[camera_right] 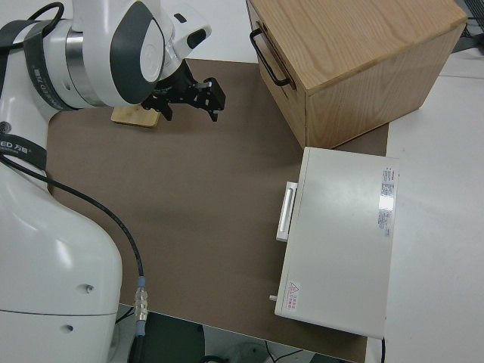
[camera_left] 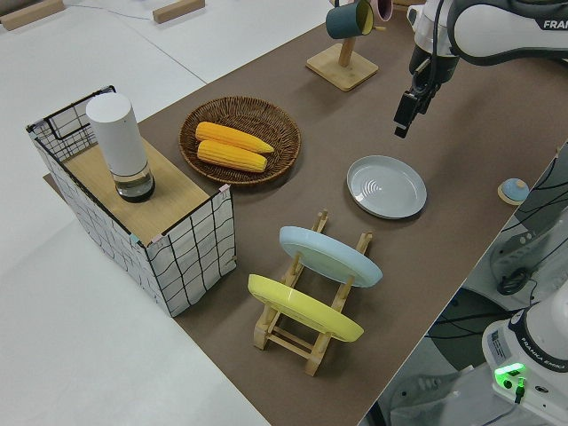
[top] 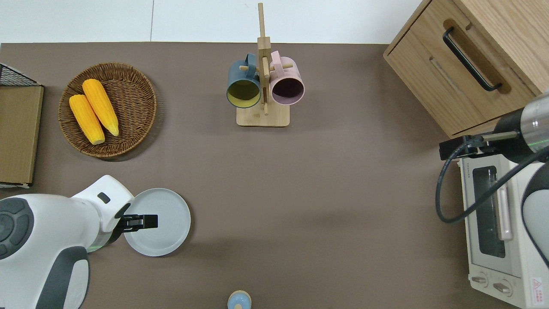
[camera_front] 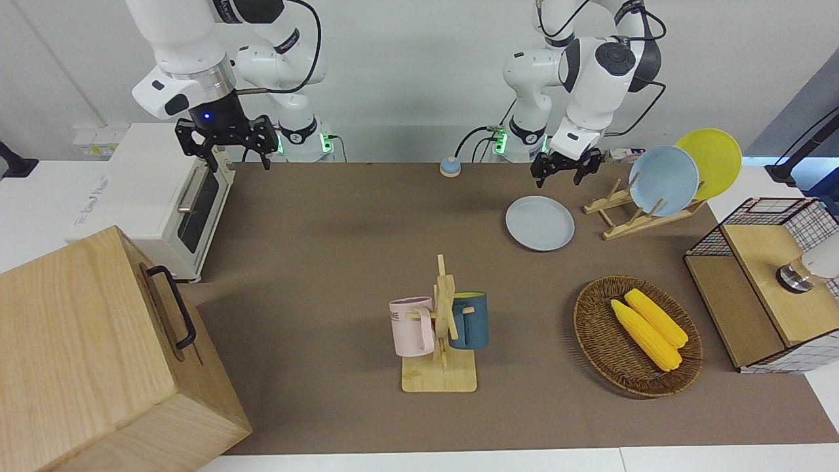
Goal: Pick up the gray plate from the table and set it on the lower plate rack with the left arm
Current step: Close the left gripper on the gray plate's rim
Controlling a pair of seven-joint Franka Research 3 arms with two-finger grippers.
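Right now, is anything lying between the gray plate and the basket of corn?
No. In the overhead view only bare brown table separates the gray plate from the wicker basket.

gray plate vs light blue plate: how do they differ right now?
The gray plate lies flat on the table; the light blue plate stands tilted in the plate rack. The left gripper is over the gray plate, not the light blue one. Both are round, similar width.
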